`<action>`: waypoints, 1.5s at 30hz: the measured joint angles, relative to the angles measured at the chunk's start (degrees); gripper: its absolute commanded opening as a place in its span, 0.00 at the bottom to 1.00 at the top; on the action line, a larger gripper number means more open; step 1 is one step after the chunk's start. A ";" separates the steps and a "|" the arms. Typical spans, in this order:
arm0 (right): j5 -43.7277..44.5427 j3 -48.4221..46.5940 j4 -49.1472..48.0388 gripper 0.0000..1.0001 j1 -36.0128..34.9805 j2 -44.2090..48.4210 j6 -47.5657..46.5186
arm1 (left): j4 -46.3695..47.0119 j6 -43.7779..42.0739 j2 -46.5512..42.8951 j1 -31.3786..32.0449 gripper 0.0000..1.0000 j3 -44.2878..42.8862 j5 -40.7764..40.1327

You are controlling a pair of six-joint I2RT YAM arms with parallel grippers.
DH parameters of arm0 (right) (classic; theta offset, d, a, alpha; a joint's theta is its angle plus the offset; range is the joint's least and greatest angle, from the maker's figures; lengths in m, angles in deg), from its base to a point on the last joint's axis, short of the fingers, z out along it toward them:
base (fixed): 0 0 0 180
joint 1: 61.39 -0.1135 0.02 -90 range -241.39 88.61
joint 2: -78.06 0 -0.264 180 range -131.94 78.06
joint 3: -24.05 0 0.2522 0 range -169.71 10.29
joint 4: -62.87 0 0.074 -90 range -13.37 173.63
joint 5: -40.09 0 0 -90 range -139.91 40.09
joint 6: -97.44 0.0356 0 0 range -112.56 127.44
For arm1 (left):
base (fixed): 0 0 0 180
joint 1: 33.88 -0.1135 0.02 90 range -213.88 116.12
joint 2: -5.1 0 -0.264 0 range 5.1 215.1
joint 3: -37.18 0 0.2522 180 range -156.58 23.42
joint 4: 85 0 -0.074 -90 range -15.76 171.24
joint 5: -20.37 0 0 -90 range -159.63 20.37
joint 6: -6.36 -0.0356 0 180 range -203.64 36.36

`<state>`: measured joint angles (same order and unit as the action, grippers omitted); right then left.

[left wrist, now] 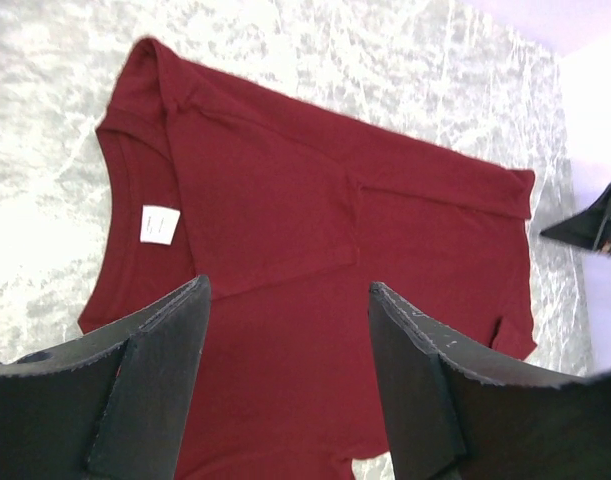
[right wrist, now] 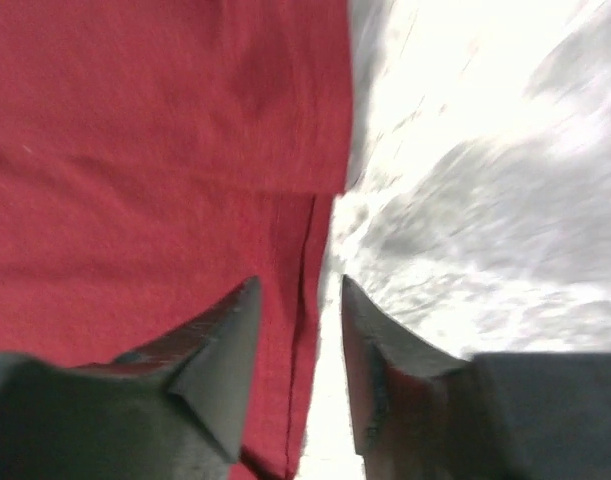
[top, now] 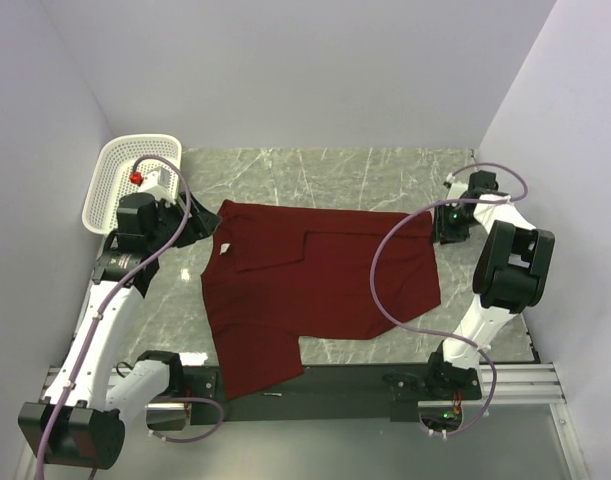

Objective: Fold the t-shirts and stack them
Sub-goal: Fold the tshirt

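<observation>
One dark red t-shirt (top: 315, 290) lies spread on the marble table (top: 315, 175), with parts of it doubled over and creased. Its lower corner hangs over the near edge. In the left wrist view the t-shirt (left wrist: 315, 220) shows its collar and a small white neck label (left wrist: 159, 224). My left gripper (top: 207, 225) hovers by the collar corner; in its own view the left gripper (left wrist: 287, 295) is open above the cloth and holds nothing. My right gripper (top: 440, 225) is at the shirt's far right corner. Seen from the wrist, the right gripper (right wrist: 300, 285) is open, its jaws either side of the t-shirt (right wrist: 155, 150) hem.
A white perforated basket (top: 115, 185) stands at the back left, right behind the left arm. Walls close in on the left, back and right. The black base rail (top: 365, 385) runs along the near edge. The right gripper's tip (left wrist: 595, 222) shows at the left wrist view's right edge.
</observation>
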<state>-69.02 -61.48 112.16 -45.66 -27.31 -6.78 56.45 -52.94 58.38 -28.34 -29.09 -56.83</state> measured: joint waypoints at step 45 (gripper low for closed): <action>-6.93 -10.80 2.89 0.11 0.72 -10.38 4.17 | 1.31 1.68 -4.07 0.00 0.70 7.54 2.60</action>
<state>-75.95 -72.28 115.04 -44.94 -37.69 -2.61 57.76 -51.26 54.31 -28.34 -21.55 -54.23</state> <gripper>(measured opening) 0.113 0.698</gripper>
